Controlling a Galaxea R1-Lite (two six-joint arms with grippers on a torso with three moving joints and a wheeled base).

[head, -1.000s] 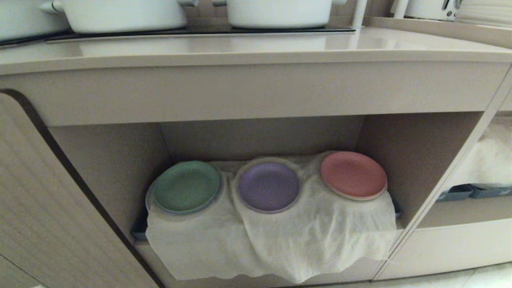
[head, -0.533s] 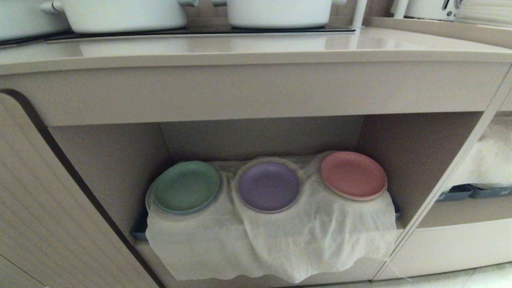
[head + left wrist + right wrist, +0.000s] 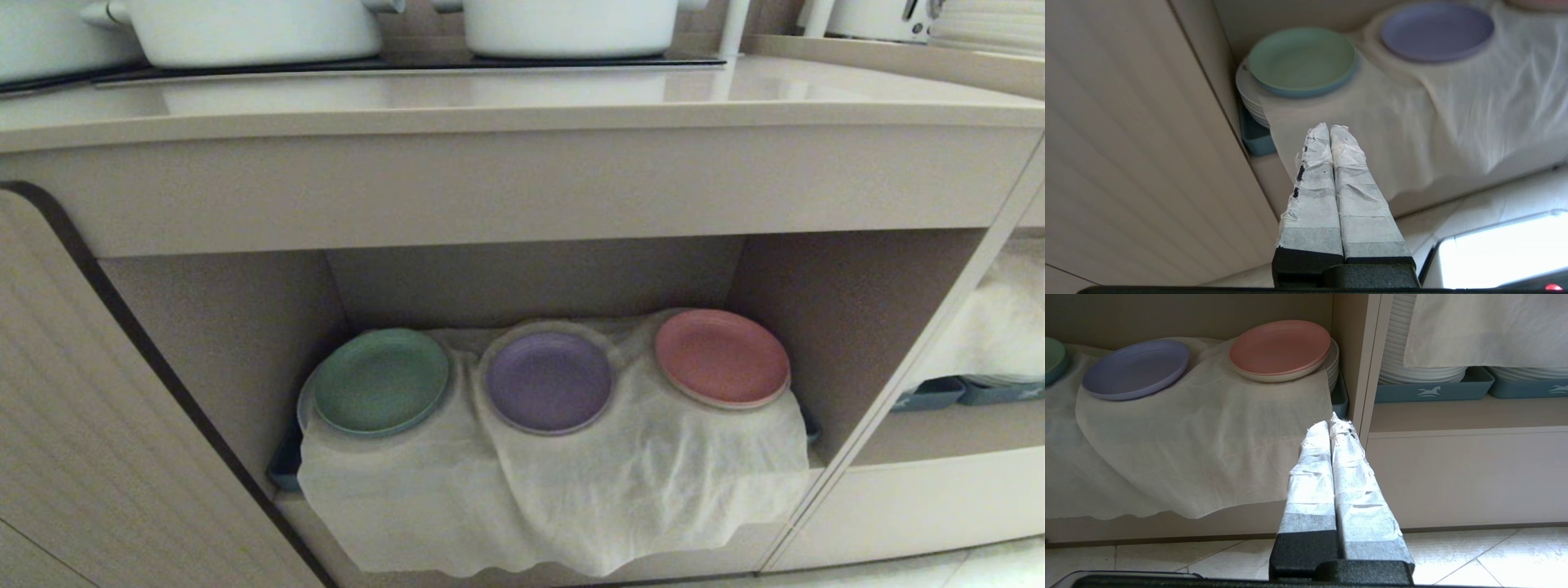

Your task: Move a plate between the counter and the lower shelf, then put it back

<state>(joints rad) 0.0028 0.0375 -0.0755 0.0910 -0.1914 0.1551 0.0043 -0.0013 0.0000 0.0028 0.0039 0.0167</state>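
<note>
A: Where is your plate right now?

B: Your plate (image 3: 549, 381) sits mid-frame in the head view, on the cloth (image 3: 571, 490) in the shelf (image 3: 245, 327), between the green plate (image 3: 381, 380) on its left and the pink plate (image 3: 722, 356) on its right. None of the three touch each other.

A: And the desk?

B: The desk (image 3: 522, 98) runs across the top of the head view, with three white pots (image 3: 253, 28) on the black hob at the upper edge.

A: What do your arms show?

B: Neither arm appears in the head view. Your left gripper (image 3: 1329, 128) shows in the left wrist view at lower centre, its taped jaws pressed together with nothing between them; it is out in front of the cloth's hanging edge, with the green plate beyond it and the plate at upper right. An open cabinet door (image 3: 1126, 143) fills the left of that frame.

A: The right one?

B: Your right gripper (image 3: 1331, 420) has its jaws closed and empty too, at lower centre of the right wrist view. It points toward the divider beside the pink plate, which rests on a stack of white plates. At right, more white plates sit in blue trays (image 3: 1433, 390)
</note>
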